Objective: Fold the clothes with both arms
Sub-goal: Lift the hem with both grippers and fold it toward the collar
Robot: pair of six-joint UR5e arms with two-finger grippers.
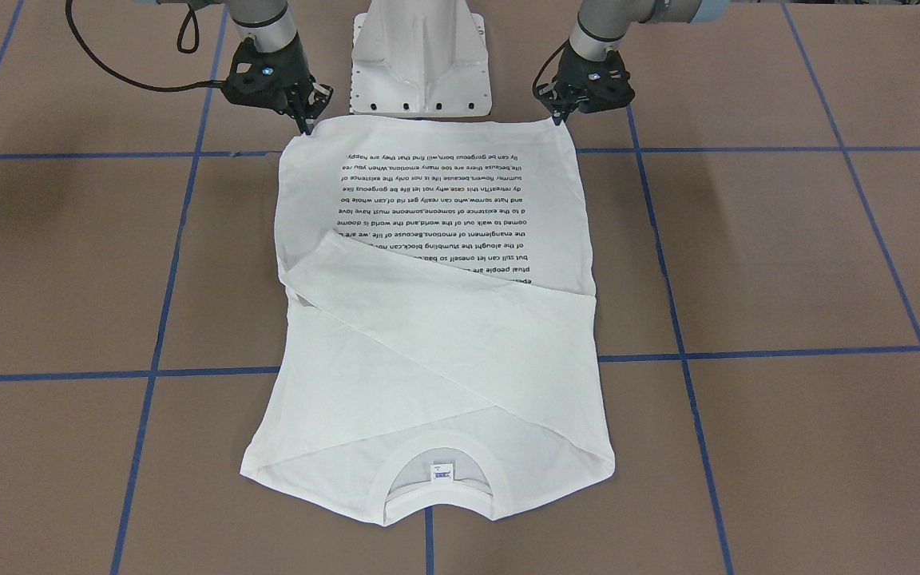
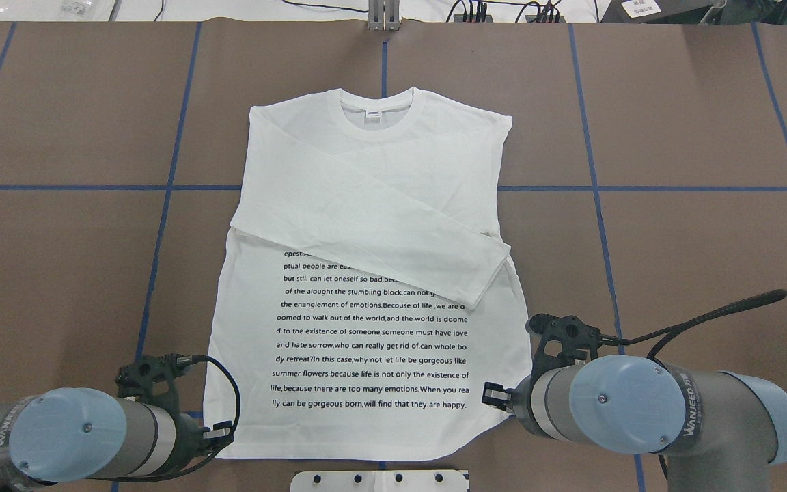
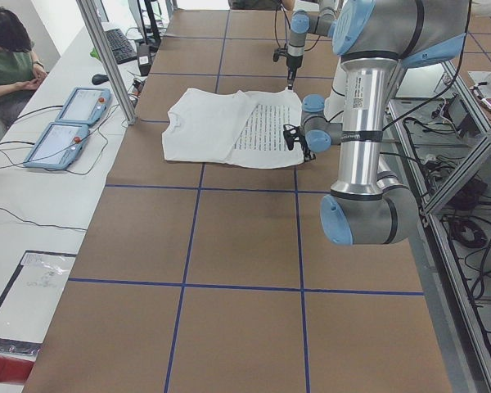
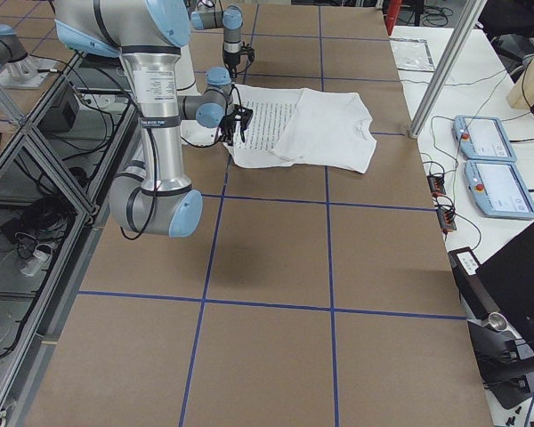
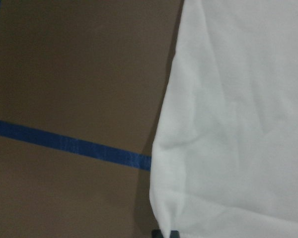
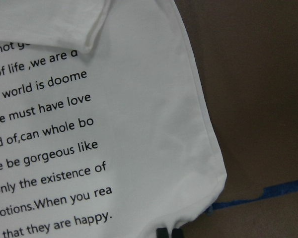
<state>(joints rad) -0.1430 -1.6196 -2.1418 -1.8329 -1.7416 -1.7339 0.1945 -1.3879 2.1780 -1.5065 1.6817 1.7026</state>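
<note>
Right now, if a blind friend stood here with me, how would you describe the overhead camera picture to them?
A white T-shirt lies flat on a brown table, collar far, printed text up, both long sleeves folded across its chest. The left gripper and right gripper each appear to pinch a near hem corner.

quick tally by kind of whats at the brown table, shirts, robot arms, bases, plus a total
white T-shirt: 1
robot arms: 2 (left arm, right arm)
white pedestal base: 1
Total: 4
</note>
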